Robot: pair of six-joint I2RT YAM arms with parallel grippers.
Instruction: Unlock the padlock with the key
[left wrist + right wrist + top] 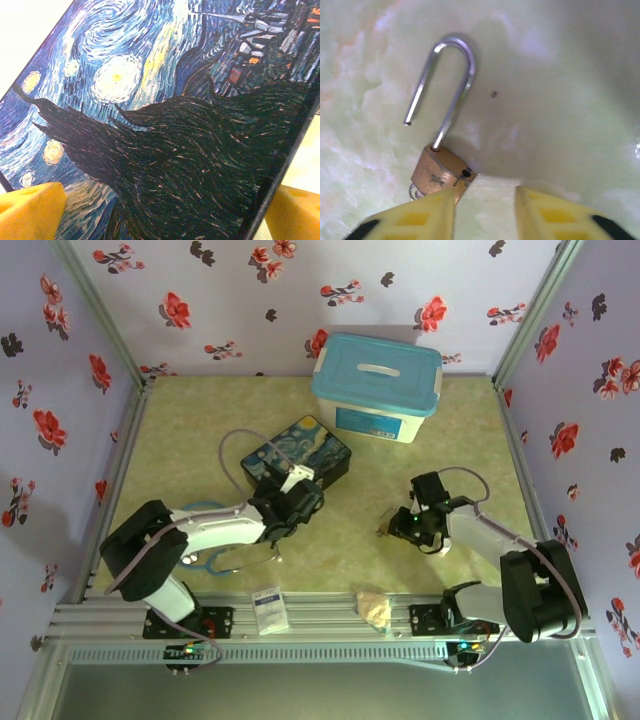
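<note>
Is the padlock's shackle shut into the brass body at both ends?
No, the padlock has one shackle end swung free of its body.

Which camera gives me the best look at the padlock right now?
Right wrist: the padlock lies close up, brass body and open shackle clear. Top external gives it as a tiny speck beside the right gripper. Left wrist looks at the painted tin.

No readable text — padlock stamp blurred, bin label too small

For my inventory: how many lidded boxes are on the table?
2: a blue-lidded plastic box at the far edge, and a painted tin near the centre. None seems hidden.
</note>
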